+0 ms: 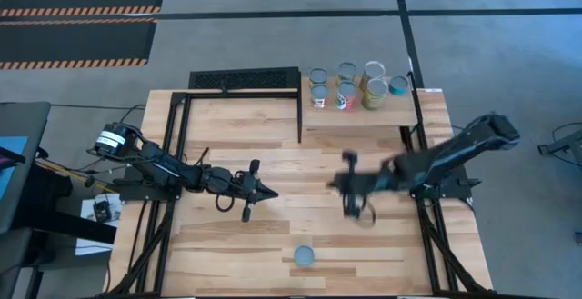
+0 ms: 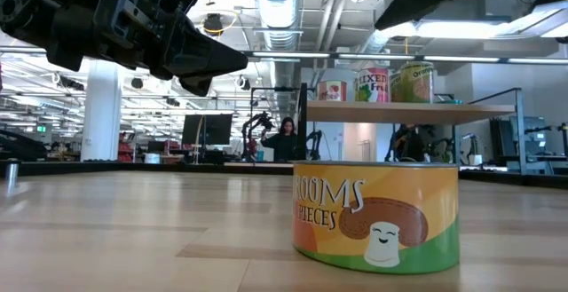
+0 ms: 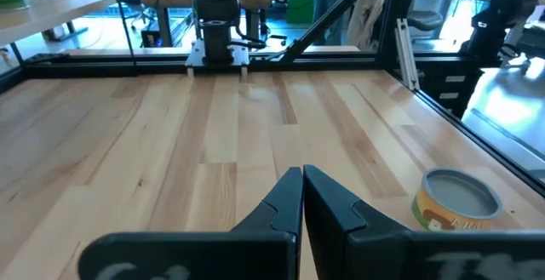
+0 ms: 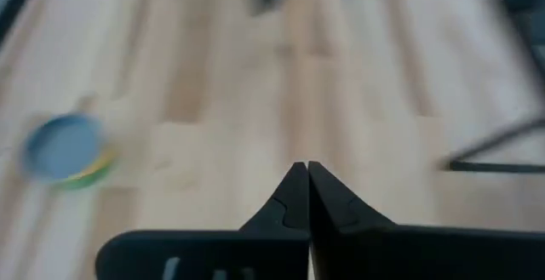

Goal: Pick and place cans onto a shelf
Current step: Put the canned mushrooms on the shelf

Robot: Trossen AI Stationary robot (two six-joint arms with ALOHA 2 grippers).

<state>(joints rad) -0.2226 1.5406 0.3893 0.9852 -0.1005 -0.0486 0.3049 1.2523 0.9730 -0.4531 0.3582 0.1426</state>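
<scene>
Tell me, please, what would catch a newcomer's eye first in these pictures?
A lone mushroom can fills the low view, standing on the table's near edge. Behind it, a cluster of cans crowds the shelf at the far right. Both arms hover mid-table, left claw and right claw shut and empty.

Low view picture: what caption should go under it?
Mushroom can waits on the table; three cans sit on the shelf.

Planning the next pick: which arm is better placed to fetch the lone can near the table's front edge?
Probably the right. Its shut pincer and the left pincer hang about equally far from the can, but the shelf is on the right arm's side.
</scene>
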